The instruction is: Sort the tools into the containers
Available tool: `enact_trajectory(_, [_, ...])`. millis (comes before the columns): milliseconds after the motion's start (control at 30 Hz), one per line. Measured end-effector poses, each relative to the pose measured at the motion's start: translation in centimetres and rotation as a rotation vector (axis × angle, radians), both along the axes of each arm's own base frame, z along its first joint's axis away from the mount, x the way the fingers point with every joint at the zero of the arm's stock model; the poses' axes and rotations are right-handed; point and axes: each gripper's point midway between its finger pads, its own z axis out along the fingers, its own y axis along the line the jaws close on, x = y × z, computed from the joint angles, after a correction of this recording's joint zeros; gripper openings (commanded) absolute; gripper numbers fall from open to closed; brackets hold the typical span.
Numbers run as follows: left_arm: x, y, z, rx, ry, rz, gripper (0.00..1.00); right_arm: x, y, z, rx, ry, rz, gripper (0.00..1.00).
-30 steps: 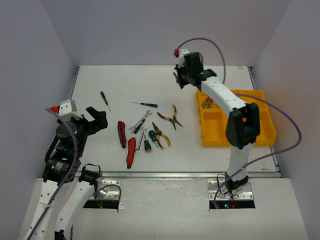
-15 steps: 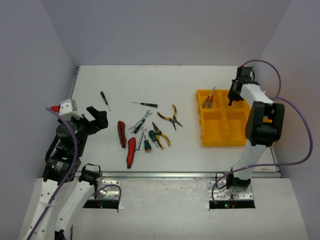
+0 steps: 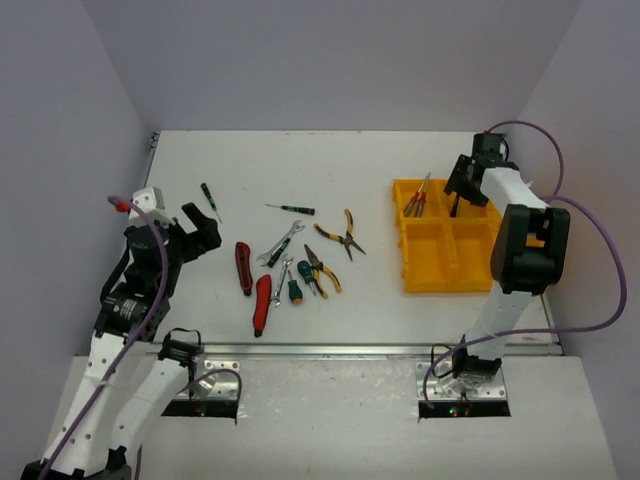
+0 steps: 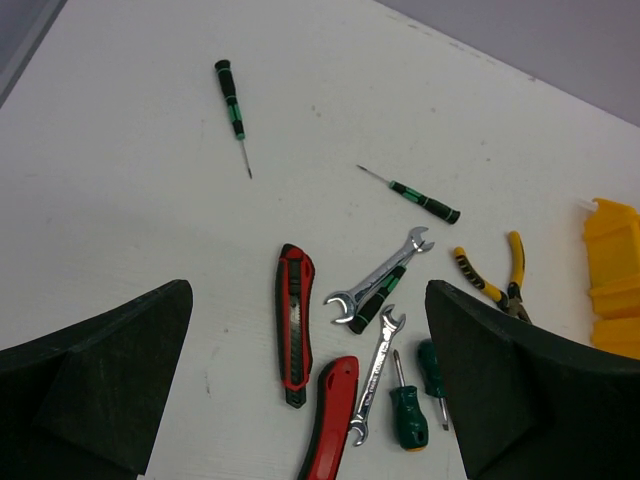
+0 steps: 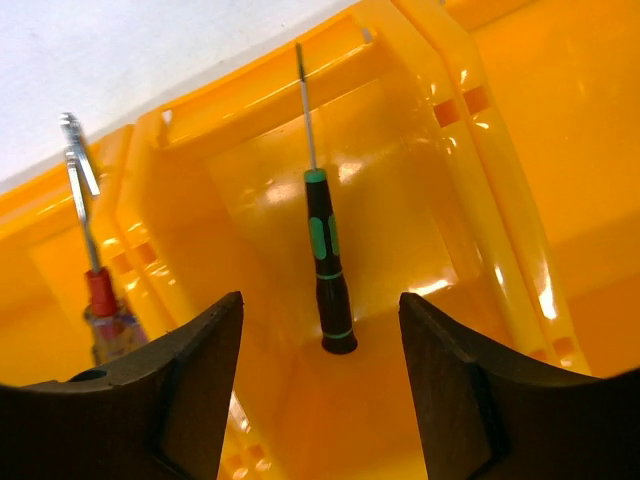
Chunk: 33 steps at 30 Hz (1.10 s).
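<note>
Two grippers, left gripper (image 3: 200,232) and right gripper (image 3: 458,195), gape empty; we should lift the right vertically, clearing the green screwdriver (image 5: 327,262) leaning in the tray (image 3: 430,272).

The yellow plastic tray (image 5: 480,150) gleams glossy, the metal wrenches (image 4: 374,375) shine, the white table (image 4: 150,230) looks matt
</note>
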Motion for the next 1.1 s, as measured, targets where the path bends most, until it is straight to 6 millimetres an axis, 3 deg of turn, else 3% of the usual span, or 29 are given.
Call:
enact_trajectory(133, [2.0,0.2,-2.4,-0.025,0.141,0.080,1.00,0.1,0.9,4.0,0.031,-0.084,0.020,0.66])
enact_trajectory(233, [4.3,0.1,-4.0,-0.070,0.230,0.157,1.00,-0.3,2.9,8.6,0.054,-0.189,0.071,0.80])
enact_trajectory(267, [5.1,0.1,-4.6,-0.088,0.256,0.187,1.00,-0.7,3.9,10.1,0.060,-0.223,0.095,0.89])
enact_trajectory(333, [7.1,0.2,-6.7,-0.117,0.344,0.242,1.00,-1.6,6.6,12.7,0.067,-0.286,0.167,0.91])
enact_trajectory(433, [9.7,1.3,-9.9,-0.151,0.453,0.327,1.00,-4.1,12.2,14.8,0.120,-0.341,0.329,0.93])
enact_trajectory(500, [11.4,2.7,-11.7,-0.182,0.514,0.385,1.00,-6.3,15.2,15.0,0.172,-0.350,0.426,0.93])
enact_trajectory(567, [13.2,4.5,-13.4,-0.219,0.555,0.440,0.99,-9.1,16.9,14.2,0.228,-0.343,0.495,0.93])
enact_trajectory(733, [17.9,7.8,-17.8,-0.258,0.640,0.511,0.85,-14.6,18.2,12.1,0.335,-0.318,0.567,0.92])
enact_trajectory(967, [24.9,8.3,-22.3,-0.233,0.708,0.465,0.71,-18.3,20.3,11.9,0.454,-0.332,0.681,0.92])
enact_trajectory(1100, [26.9,8.8,-23.4,-0.201,0.720,0.450,0.47,-19.2,21.0,13.3,0.483,-0.372,0.736,0.92])
